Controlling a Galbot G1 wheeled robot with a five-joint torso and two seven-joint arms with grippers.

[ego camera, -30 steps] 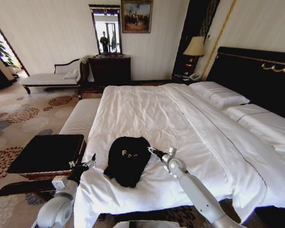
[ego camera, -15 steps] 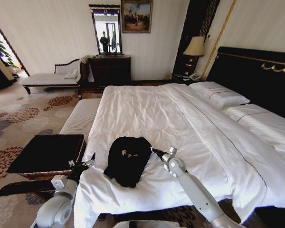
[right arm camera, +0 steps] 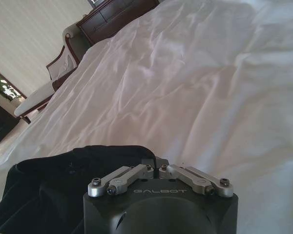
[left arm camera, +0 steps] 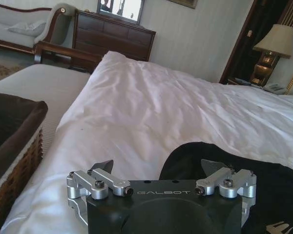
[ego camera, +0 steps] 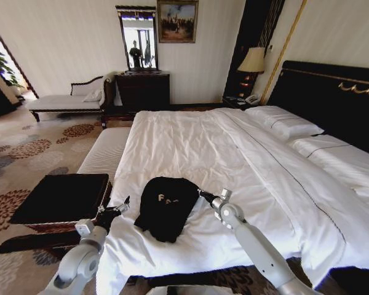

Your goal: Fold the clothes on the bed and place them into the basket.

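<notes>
The shirt point(ego camera: 166, 206) lay bunched in a dark heap on the bed point(ego camera: 234, 160), near the foot edge, with pale lettering showing on its upper face. The right gripper point(ego camera: 201, 195) sat at the heap's right edge, low on the duvet; in the right wrist view its fingers point(right arm camera: 147, 171) were drawn together with the tips meeting on a fold of black cloth, so it had the shirt point(right arm camera: 63, 190) pinched at that edge. The left gripper point(ego camera: 119, 207) hung at the bed's left border, just beside the heap but apart from it. In the left wrist view its fingers point(left arm camera: 103, 168) stood wide apart and held nothing; the shirt point(left arm camera: 219, 161) lay just ahead of it and toward its right finger, and white duvet point(left arm camera: 136, 112) stretched beyond. The basket point(ego camera: 61, 200) stood on a low dark wooden stand to the outer side of the left gripper, close against the bed, its black top flat; its wicker wall point(left arm camera: 14, 170) showed at the left wrist view's edge.
</notes>
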